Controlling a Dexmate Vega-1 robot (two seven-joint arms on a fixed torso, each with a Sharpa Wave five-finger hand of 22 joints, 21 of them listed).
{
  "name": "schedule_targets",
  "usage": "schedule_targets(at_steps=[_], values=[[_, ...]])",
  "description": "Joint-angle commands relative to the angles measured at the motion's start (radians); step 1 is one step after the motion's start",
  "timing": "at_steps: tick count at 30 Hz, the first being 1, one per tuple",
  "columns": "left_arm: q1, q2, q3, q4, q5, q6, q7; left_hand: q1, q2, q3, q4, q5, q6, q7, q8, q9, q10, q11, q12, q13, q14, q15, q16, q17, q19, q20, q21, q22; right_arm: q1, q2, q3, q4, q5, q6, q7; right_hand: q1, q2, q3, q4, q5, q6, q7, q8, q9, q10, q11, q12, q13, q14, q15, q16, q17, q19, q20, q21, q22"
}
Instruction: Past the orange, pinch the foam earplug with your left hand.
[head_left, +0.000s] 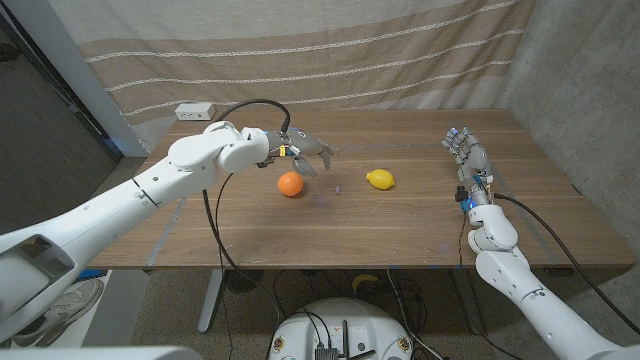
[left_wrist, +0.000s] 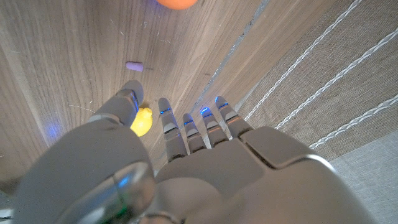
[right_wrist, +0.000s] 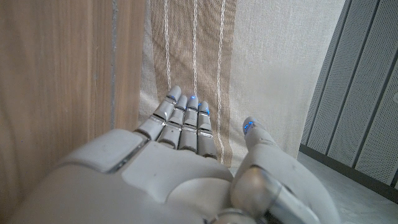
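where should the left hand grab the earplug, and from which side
Probably across its short middle, thumb and a finger on the long sides. The earplug is a tiny purple cylinder lying flat between the orange and lemon, so the left hand best descends from above.

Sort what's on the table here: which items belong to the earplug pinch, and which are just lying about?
Part of the job:
- foam earplug, small and purple, between the two fruits
- orange, the landmark to pass
- left hand, open, above the orange

Lying about:
- lemon
- right hand, open at the table's right side
- white power strip at the back edge
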Motion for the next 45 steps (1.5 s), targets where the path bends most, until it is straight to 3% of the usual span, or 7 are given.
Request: schedule_targets(at_steps=[1, 13, 23, 45], values=[[-0.018, -0.006, 0.018, 0.062, 0.096, -0.110, 0.087, 0.025, -0.001, 0.004, -0.003, 0.003, 0.008, -0.011, -0.001, 0.002, -0.001, -0.002, -0.002, 0.001, 0.007, -0.069, 0.001, 0.003, 0.011, -0.002, 0.000, -0.001, 0.002, 0.003, -0.001, 0.001, -0.005, -0.005, -0.011, -0.004, 0.003, 0.005, -0.006, 0.003, 0.011, 0.004, 0.005, 0.005, 0.008, 0.004, 0.006, 0.003, 0.011, -0.002, 0.008, 0.002, 0.007, -0.002, -0.004, 0.004], [-0.015, -0.016, 0.026, 0.150, 0.122, -0.201, 0.237, 0.073, -0.021, -0.004, -0.003, 0.000, 0.037, -0.032, 0.005, 0.003, -0.003, -0.015, -0.003, 0.002, 0.007, -0.079, 0.000, 0.002, 0.013, -0.003, -0.006, -0.002, -0.001, -0.001, -0.001, -0.004, -0.008, -0.005, -0.012, -0.009, 0.003, 0.006, -0.007, 0.002, 0.016, 0.001, 0.005, 0.006, 0.012, 0.003, 0.008, 0.004, 0.013, -0.001, 0.010, 0.001, 0.010, -0.002, -0.008, 0.004], [-0.028, -0.032, 0.048, 0.205, 0.135, -0.258, 0.293, 0.098, -0.044, -0.020, 0.002, -0.004, 0.042, -0.025, 0.003, 0.004, 0.006, -0.016, -0.001, 0.002, 0.005, -0.088, -0.001, 0.002, 0.022, -0.008, -0.007, -0.002, -0.001, -0.002, -0.001, -0.002, -0.005, -0.006, -0.009, -0.012, 0.003, 0.008, -0.008, 0.002, 0.021, 0.002, 0.006, 0.006, 0.015, 0.005, 0.009, 0.003, 0.014, -0.002, 0.011, 0.000, 0.011, -0.003, -0.011, 0.005], [-0.097, -0.083, 0.124, 0.311, 0.217, -0.307, 0.378, 0.131, -0.022, -0.027, 0.010, -0.001, 0.047, -0.008, -0.003, 0.005, 0.018, -0.012, 0.002, 0.002, 0.007, -0.086, 0.001, 0.004, 0.031, -0.010, -0.008, -0.001, -0.007, -0.005, 0.004, -0.002, -0.001, -0.003, -0.007, -0.018, 0.003, 0.011, -0.011, 0.002, 0.026, 0.003, 0.005, 0.006, 0.020, 0.005, 0.011, 0.003, 0.015, 0.000, 0.012, -0.002, 0.015, -0.002, -0.018, 0.005]])
